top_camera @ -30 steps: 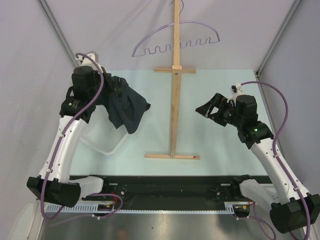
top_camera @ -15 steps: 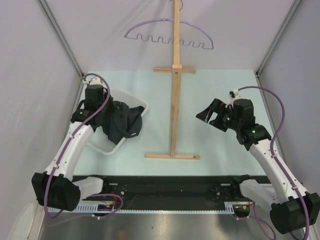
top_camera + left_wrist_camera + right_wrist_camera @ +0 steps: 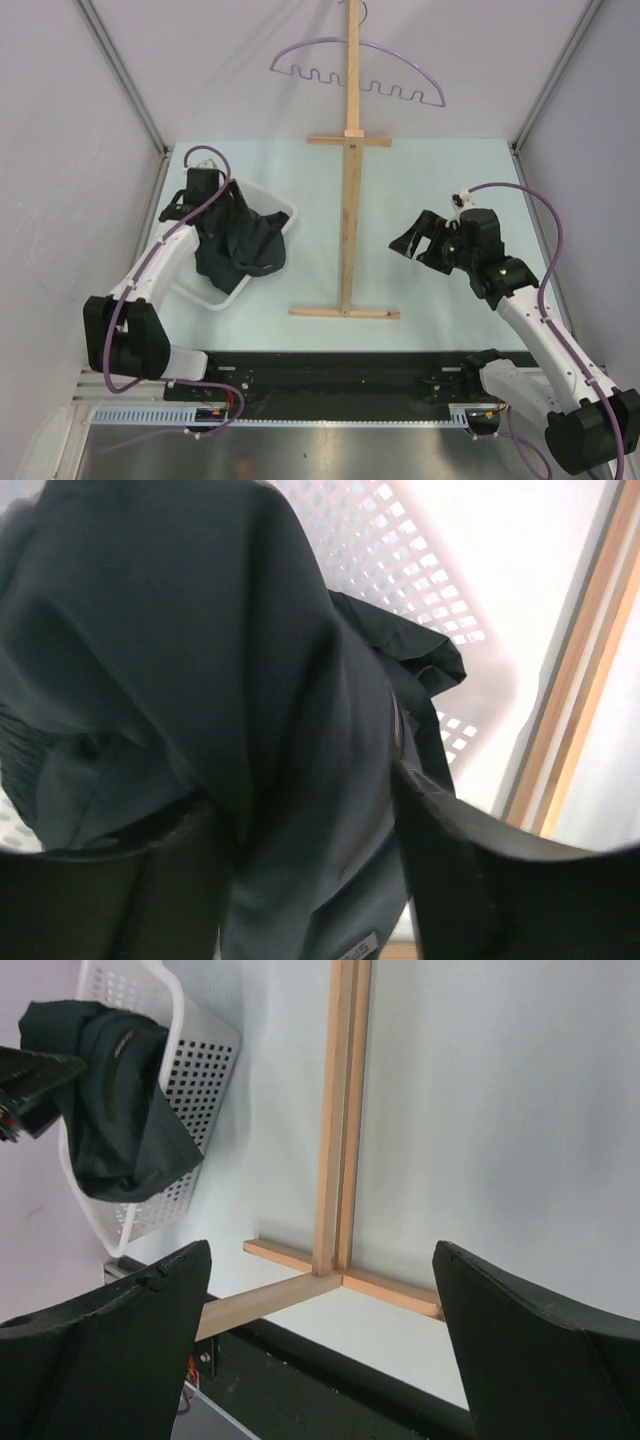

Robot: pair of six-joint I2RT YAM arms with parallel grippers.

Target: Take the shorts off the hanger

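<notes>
- The shorts (image 3: 240,250) lay crumpled in the white basket (image 3: 275,205) by the table's (image 3: 430,180) left edge, one fold draped over the basket's rim on the side facing the wooden stand (image 3: 350,200).
- The hanger (image 3: 300,47) hung bare and tilted on the stand's top, above the table's far edge and well apart from the shorts. The task looked all but done.
- The left hand (image 3: 212,212) reached into the basket with its fingers parted. In the left wrist view, loose cloth lay between them, not pinched.
- The right hand (image 3: 415,235) hovered wide open and empty over the right half of the table.
- Risk: if the left hand rose straight up, a fold could catch on a finger (image 3: 470,890) and drag the shorts back out.
- Risk: the draped fold might pull more cloth over the rim and onto the table.
- Risk: the basket looked light, so a snag could tip it or slide it.
</notes>
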